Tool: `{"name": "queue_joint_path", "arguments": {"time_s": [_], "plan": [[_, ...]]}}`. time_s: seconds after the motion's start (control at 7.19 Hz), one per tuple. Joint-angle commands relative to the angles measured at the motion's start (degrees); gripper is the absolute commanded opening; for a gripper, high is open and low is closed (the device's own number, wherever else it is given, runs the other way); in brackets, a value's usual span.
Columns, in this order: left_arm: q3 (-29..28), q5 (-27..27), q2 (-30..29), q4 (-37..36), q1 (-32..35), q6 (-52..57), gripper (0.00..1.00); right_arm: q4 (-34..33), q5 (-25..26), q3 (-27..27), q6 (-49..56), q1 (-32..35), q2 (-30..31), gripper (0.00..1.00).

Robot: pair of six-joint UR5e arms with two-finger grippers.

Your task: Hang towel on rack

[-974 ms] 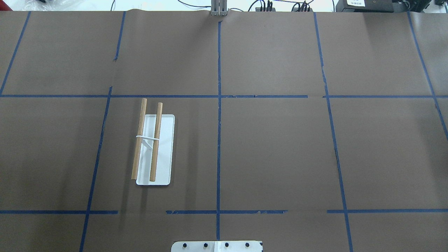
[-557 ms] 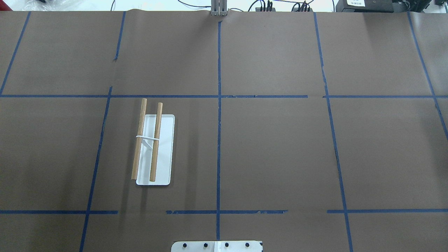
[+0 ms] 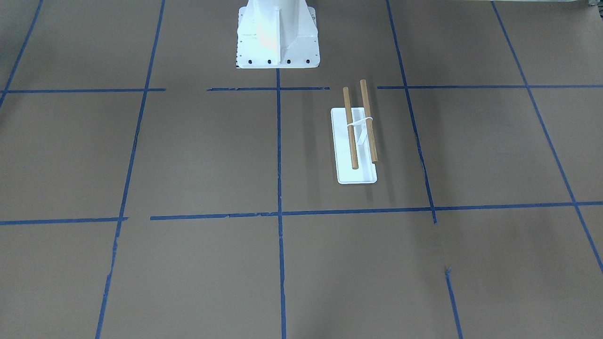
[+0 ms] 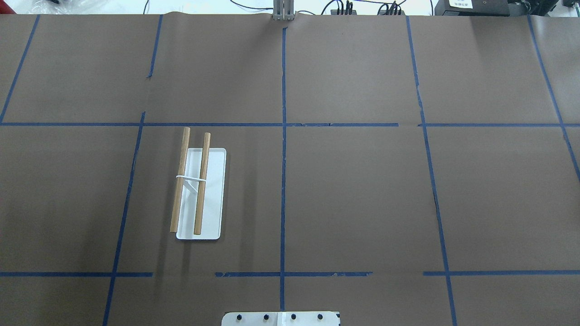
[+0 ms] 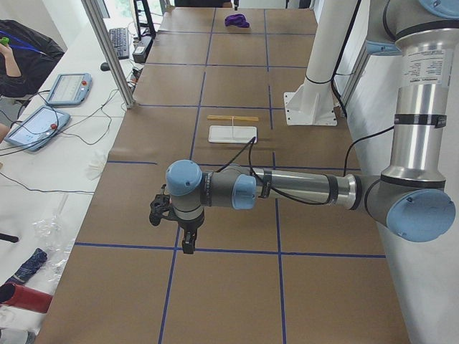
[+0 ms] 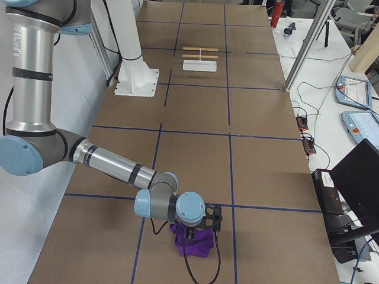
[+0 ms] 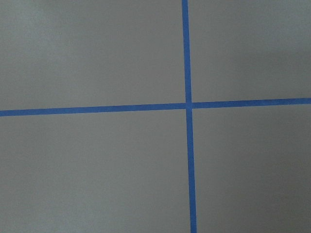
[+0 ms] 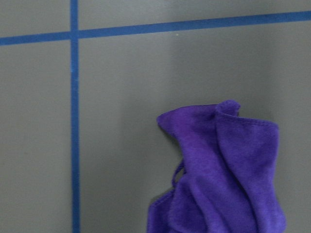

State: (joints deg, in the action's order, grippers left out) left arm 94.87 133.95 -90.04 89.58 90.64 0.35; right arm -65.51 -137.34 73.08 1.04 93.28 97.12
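Observation:
The rack stands on the brown table left of centre, two wooden dowels on a white base, bare of cloth. It also shows in the front-facing view and in both side views. The purple towel lies crumpled at the table's right end, far from the rack; it also shows in the right wrist view and small in the left side view. My right gripper hangs right over the towel; I cannot tell its state. My left gripper points down over bare table at the left end; its state is unclear too.
The white robot pedestal stands at the near table edge, its base plate also in the overhead view. Blue tape lines grid the table. Tablets, cables and a metal post line the far side.

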Motion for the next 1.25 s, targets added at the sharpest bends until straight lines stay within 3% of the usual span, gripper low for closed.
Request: {"name": "queue_joint_path", "arguments": {"time_s": [0.0, 0.42, 0.56, 0.7, 0.83, 0.97, 1.11], "plan": [[1.2, 0.4, 0.0, 0.0, 0.1, 0.0, 1.0, 10.0, 5.4, -7.8, -0.2, -3.3, -0.9, 1.0], [1.8, 0.4, 0.0, 0.0, 0.1, 0.0, 1.0, 10.0, 5.2, -8.7, -0.4, -5.6, -1.1, 1.0], [1.8, 0.4, 0.0, 0.0, 0.1, 0.0, 1.0, 10.0, 5.3, -9.6, -0.4, -5.9, -1.5, 0.95], [1.8, 0.4, 0.0, 0.0, 0.1, 0.1, 1.0, 10.0, 5.3, -9.8, -0.4, -6.1, -1.5, 0.69], [1.8, 0.4, 0.0, 0.0, 0.1, 0.1, 1.0, 9.8, 5.4, -9.8, -0.4, -6.4, -1.6, 0.1], [1.9, 0.4, 0.0, 0.0, 0.1, 0.0, 1.0, 9.5, 5.3, -9.8, -0.4, -6.6, -1.9, 0.0], [1.9, 0.4, 0.0, 0.0, 0.0, 0.0, 1.0, 9.4, 5.2, -9.8, -0.4, -6.6, -2.4, 0.0]]}}
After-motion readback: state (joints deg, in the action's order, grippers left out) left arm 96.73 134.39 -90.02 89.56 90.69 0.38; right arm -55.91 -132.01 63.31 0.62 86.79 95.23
